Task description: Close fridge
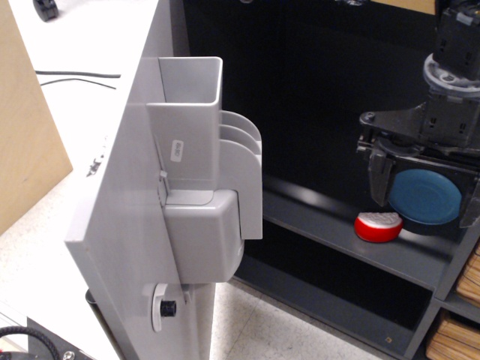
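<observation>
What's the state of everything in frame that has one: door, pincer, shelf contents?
fridge door: open, swung wide, inner side facing the camera
door bins: nothing visible inside
pincer: inside the fridge above the shelf, away from the door; open or shut cannot be told
blue disc: behind the pincer, whether gripped is unclear
red and white object: resting on the shelf

White speckled floor is under the fridge (150, 225) (door open); black cables (79, 75) lie far left.
</observation>
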Tool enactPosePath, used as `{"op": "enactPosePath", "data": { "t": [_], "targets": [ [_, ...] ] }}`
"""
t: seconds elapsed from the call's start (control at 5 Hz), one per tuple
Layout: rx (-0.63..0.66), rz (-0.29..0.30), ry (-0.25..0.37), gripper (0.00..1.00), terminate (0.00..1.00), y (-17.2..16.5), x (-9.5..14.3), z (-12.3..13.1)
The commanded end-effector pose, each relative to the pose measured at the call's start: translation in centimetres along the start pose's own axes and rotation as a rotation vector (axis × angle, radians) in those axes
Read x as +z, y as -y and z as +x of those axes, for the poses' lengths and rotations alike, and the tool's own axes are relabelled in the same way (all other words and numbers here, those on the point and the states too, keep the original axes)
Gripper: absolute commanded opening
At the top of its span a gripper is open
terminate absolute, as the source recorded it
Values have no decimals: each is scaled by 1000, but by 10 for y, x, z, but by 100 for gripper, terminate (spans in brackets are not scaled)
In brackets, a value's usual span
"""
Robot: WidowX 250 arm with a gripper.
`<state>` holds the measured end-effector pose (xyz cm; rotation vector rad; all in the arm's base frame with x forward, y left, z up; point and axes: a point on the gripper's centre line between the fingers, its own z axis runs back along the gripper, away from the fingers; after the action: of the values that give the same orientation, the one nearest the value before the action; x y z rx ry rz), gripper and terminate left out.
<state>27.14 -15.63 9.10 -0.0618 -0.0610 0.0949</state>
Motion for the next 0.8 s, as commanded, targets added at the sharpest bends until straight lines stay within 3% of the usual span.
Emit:
{"op": "enactPosePath", "data": {
  "t": [0.0, 0.6],
  "targets": [
    [0, 0, 0, 100, 0, 0, 0, 0],
    [76, -25, 42, 100, 0, -35, 85, -22]
  ]
}}
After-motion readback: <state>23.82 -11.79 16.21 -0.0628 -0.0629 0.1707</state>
